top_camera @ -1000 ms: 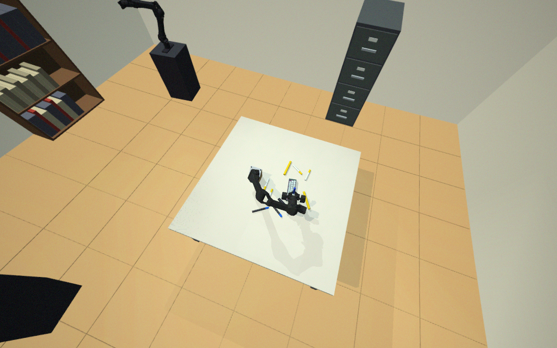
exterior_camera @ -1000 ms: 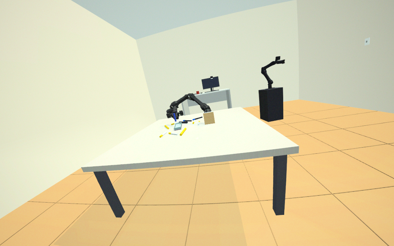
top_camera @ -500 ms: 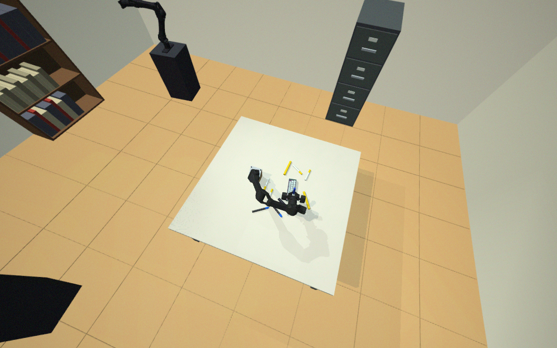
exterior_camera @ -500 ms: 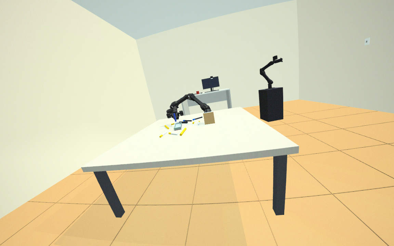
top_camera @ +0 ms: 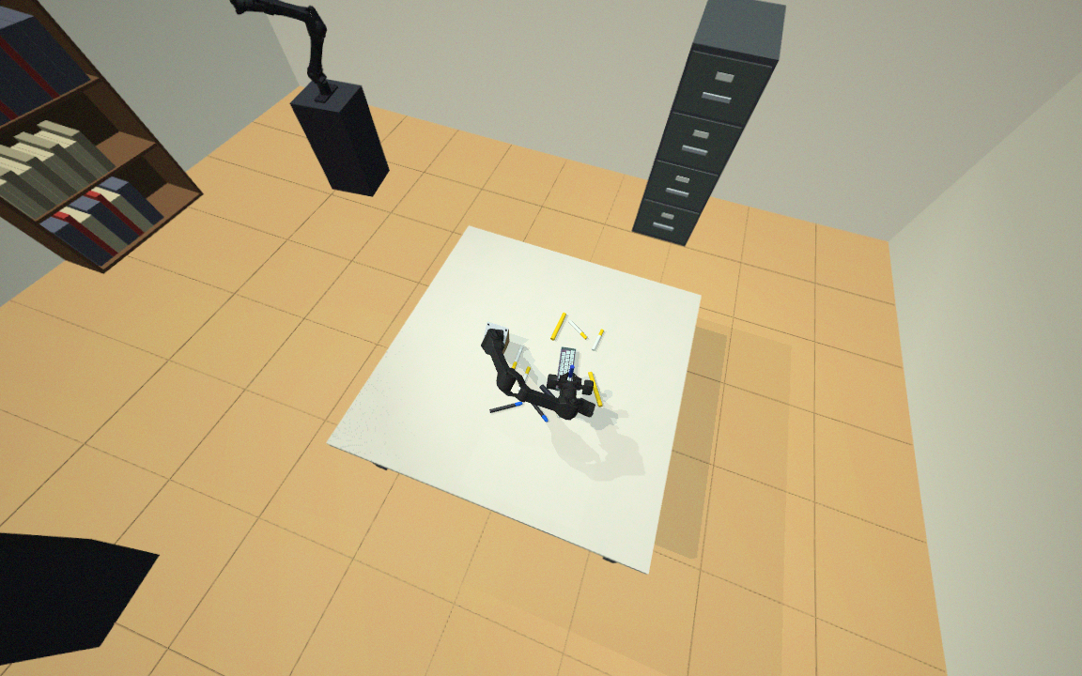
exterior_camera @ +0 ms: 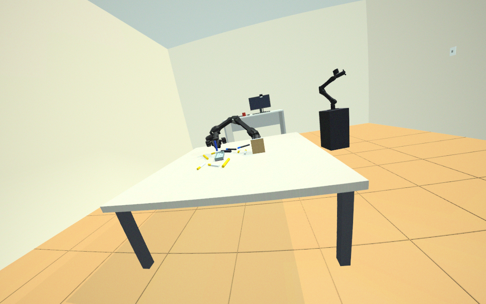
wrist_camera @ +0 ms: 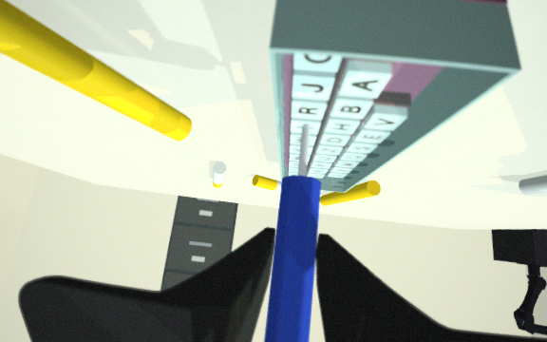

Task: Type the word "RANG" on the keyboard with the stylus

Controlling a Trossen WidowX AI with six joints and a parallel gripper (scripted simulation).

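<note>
Books filled the shelf unit (top_camera: 132,151) on the left as I looked down, with floor between it and the white surface (top_camera: 444,487) (exterior_camera: 237,181) (wrist_camera: 41,166). The black arm (top_camera: 504,374) (exterior_camera: 233,120) rose near the surface's left side and reached rightward over two black pens with blue ends (top_camera: 504,407) (top_camera: 540,410). One thick yellow rod (top_camera: 558,326) (exterior_camera: 225,162) (wrist_camera: 351,192) lay beyond the keyboard (top_camera: 565,360) (exterior_camera: 219,155) (wrist_camera: 397,33); another yellow rod (top_camera: 595,390) (exterior_camera: 205,156) (wrist_camera: 88,76) lay to its right, a gap between them. The hand (top_camera: 570,382) (exterior_camera: 215,145) (wrist_camera: 295,239) was well in from every edge of the surface, with room between it and the right-hand edge.

It pinched the blue stylus (top_camera: 571,370) (exterior_camera: 215,143) (wrist_camera: 294,256), whose thin grey tip reached out ahead of the fingers and over the lettered keys. The tip showed close to the R key (wrist_camera: 308,110), but I couldn't tell whether it touched a key. The keyboard sat just ahead of the hand, below the stylus.
</note>
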